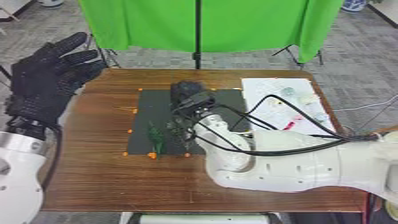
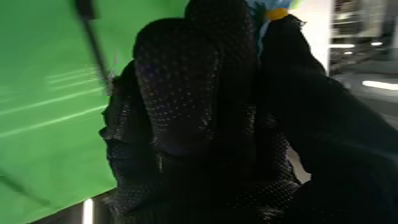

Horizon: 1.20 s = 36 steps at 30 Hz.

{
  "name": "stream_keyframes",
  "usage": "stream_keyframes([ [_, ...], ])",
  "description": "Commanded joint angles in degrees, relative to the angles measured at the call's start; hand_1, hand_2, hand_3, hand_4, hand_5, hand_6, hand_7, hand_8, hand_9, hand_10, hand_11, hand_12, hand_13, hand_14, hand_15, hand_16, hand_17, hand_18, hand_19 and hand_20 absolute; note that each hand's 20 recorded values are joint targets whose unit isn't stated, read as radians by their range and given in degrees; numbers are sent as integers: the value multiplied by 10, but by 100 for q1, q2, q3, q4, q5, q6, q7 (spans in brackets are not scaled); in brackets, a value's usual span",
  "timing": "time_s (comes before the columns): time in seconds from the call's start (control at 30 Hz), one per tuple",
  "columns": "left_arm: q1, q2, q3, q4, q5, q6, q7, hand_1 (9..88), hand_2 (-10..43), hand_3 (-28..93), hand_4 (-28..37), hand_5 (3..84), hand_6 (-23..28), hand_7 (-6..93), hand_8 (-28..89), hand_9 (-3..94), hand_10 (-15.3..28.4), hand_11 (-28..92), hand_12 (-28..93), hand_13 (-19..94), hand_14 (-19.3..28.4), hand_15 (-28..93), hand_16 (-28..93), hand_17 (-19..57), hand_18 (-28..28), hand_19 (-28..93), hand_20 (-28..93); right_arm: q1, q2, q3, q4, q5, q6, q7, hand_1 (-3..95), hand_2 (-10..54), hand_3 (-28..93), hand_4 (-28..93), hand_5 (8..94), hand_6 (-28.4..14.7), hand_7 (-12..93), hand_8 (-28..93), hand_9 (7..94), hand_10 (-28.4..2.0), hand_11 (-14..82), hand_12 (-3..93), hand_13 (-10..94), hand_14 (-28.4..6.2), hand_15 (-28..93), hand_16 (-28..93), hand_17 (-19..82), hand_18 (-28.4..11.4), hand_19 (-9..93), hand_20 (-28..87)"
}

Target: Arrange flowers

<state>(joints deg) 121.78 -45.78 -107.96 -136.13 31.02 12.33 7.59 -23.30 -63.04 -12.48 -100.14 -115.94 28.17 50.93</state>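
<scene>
A blue-and-yellow piece (image 2: 277,13), probably part of a flower, is pinched here between thumb and fingertips of the right hand (image 2: 182,85). It is gripped right at the tips, presumably so that most of it is left free to be set into the arrangement. Just nearer than that hand and to its left, a green sprig (image 1: 155,138) is laid lengthwise on the dark mat (image 1: 145,111), where it can be reached easily, it would seem. To the hand's right, a white sheet (image 1: 258,97) is spread on the bench (image 1: 93,182), with a red piece (image 1: 289,125) and paler bits set on it, likely kept aside as spares. Well off to the left, the left hand (image 1: 44,75) is held raised with fingers spread apart, nothing gripped, perhaps so the work is not crowded.
</scene>
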Motion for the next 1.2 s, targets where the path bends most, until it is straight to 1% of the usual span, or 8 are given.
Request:
stream_keyframes([
  [0.03,84,182,-55,-5,-26,-19,404,220,83,772,-262,365,102,150,-98,340,217,291,116,256,284,522,-95,-61,269,657,131,623,-876,-509,166,532,192,-129,522,-95,725,-283,880,16,170,49,937,-74,198,276,864,-35,579,191,408,-195,932,157],
  [0.3,44,247,-65,14,-44,-69,528,219,82,772,-262,365,102,150,-97,341,217,290,116,258,284,531,-98,-59,271,662,134,889,-1102,-851,221,776,249,-76,517,-95,713,-283,875,29,172,34,937,-80,301,219,877,-32,593,191,401,-194,932,148],
  [0.47,-558,301,337,238,-11,-278,274,218,81,773,-262,365,102,150,-98,341,217,291,116,258,284,531,-100,-59,271,662,134,807,-1089,-908,254,718,175,149,514,-95,702,-283,874,42,170,22,937,-77,379,187,885,-33,613,199,395,-195,932,143],
  [0.57,-578,310,374,244,-38,-264,328,219,81,773,-262,366,102,150,-98,342,218,290,115,259,284,530,-101,-60,271,661,135,885,-1152,-1058,257,686,312,175,509,-95,696,-283,871,46,165,13,937,-76,387,182,887,-33,615,200,394,-194,932,142],
  [0.7,-879,302,599,373,-25,-377,173,219,81,773,-262,366,102,150,-98,342,218,290,116,258,284,530,-102,-59,271,661,135,803,-1132,-1034,272,753,259,281,509,-95,690,-283,865,48,162,5,937,-74,393,179,888,-32,619,202,392,-194,932,142],
  [0.77,-739,283,505,303,-24,-353,208,219,81,774,-262,366,103,150,-98,342,218,290,116,258,284,530,-101,-59,271,661,135,883,-1148,-1143,282,1072,373,-36,509,-95,686,-283,862,49,160,2,937,-74,393,178,887,-31,620,202,392,-194,932,141],
  [0.9,-742,312,498,323,-37,-385,270,219,81,773,-261,365,102,151,-98,342,217,290,116,258,284,530,-101,-60,271,661,135,855,-1124,-1105,297,1332,338,-205,515,-95,667,-283,855,56,156,-9,937,-71,397,178,885,-30,625,204,362,-183,916,139],
  [1.2,-1509,260,1036,636,-16,-649,-165,219,81,773,-262,366,104,148,-97,342,218,290,116,257,284,531,-102,-59,271,660,136,679,-1089,-983,295,1226,189,7,521,-95,636,-283,843,66,149,-25,937,-66,397,179,877,-27,634,207,349,-179,902,145],
])
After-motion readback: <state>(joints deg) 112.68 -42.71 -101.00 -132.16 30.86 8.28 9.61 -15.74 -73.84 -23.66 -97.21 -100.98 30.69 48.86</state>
